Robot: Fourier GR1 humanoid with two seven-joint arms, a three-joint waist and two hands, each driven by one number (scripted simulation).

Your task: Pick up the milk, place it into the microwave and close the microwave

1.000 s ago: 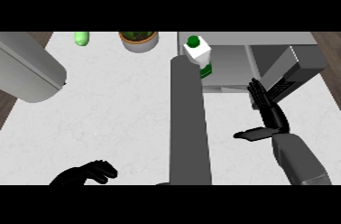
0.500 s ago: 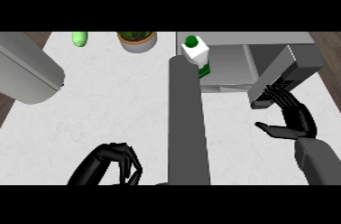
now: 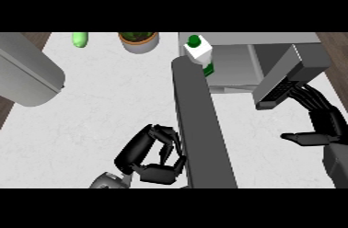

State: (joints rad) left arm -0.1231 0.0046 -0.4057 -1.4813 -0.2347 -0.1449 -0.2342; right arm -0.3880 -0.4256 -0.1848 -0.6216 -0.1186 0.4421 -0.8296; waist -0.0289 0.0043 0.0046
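At the far left a large grey rounded body (image 3: pixel 27 77) lies over the edge of the white marbled bench (image 3: pixel 102 112). Near the bench's back edge a small green object (image 3: pixel 80 39) rests, and just to its right stands a round pot with a plant (image 3: pixel 138 40).

Low in the view, left of centre, the left hand (image 3: pixel 153 153) sits above the bench with its fingers (image 3: pixel 139 144) curled inward toward the palm, closed on nothing. Its right side is just beside the open microwave door, a long dark grey bar (image 3: pixel 200 130) that runs from the lower edge of the view up toward the milk.

The milk (image 3: pixel 201 54), a white carton with a green cap and a green patch on its side, stands upright at the top end of that bar, at the front left corner of the microwave (image 3: pixel 238 61). Whether it stands inside the cavity or just in front of it cannot be told. The microwave is open, its pale interior showing to the right of the carton.

Further right is the microwave's control panel, its dark edge facing down the view. The right hand (image 3: pixel 323 123) is just below and right of it, fingers (image 3: pixel 309 97) straight and spread, their tips reaching up to the panel's keypad side, the thumb pointing left. It holds nothing.
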